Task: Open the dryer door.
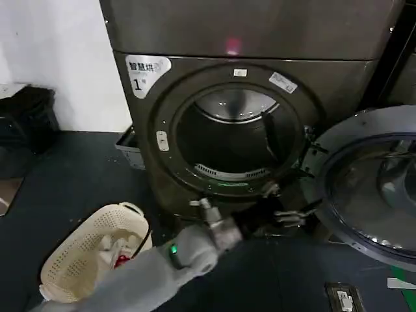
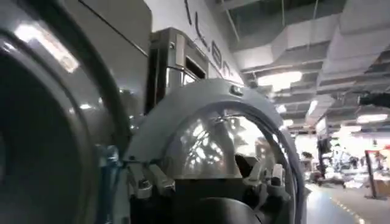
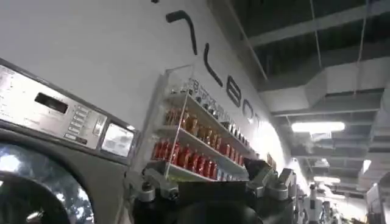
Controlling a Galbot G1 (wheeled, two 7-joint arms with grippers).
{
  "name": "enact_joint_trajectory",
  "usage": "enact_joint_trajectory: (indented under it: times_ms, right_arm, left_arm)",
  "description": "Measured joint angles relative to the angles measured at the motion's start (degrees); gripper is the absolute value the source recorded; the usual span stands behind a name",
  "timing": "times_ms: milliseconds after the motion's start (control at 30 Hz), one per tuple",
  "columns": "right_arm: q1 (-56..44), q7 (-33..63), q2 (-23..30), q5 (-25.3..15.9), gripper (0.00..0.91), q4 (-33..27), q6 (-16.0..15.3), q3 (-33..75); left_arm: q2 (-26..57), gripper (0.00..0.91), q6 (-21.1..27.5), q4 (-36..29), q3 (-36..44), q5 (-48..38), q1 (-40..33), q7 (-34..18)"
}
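Clearly one dryer, one dryer door swung open.

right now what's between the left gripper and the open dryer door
Nothing. In the head view the left gripper sits just short of the dryer door, which is swung wide open; only bare dark floor and the dryer's lower front lie there.

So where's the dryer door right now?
In the head view the dryer door hangs swung wide open on the right of the dryer, with the left gripper beside its hinge edge.
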Motion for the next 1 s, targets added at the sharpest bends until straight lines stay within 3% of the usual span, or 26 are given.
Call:
enact_joint_trajectory:
  times_ms: [167,400,600,800,1000]
  right_arm:
    - [0.13,-0.96,-0.75,-2.21,0.907,0.0,-0.05,0.87]
    - [-0.78,-2.23,-2.12,-4.47,0.907,-0.27,-0.39,2.93]
    - [-1.56,-3.01,-2.43,-4.24,0.907,-0.15,-0.48,3.43]
    - [-1.3,-3.17,-2.65,-4.26,0.907,-0.6,-0.79,3.97]
    - [-0.63,-2.94,-2.8,-5.68,0.907,-1.71,-0.79,4.08]
  left_arm:
    - [9.85,0.907,1.4,-4.24,-2.82,-3.25,1.45,1.13]
    - [22.96,0.907,6.94,-7.64,-8.45,-4.71,5.53,5.88]
    - [33.73,0.907,12.4,-7.65,-11.6,-6.39,8.97,8.11]
    - [43.21,0.907,14.41,-5.36,-13.61,-3.0,11.74,11.23]
    - [50.61,0.907,15.58,-2.55,-20.64,-2.93,18.09,13.58]
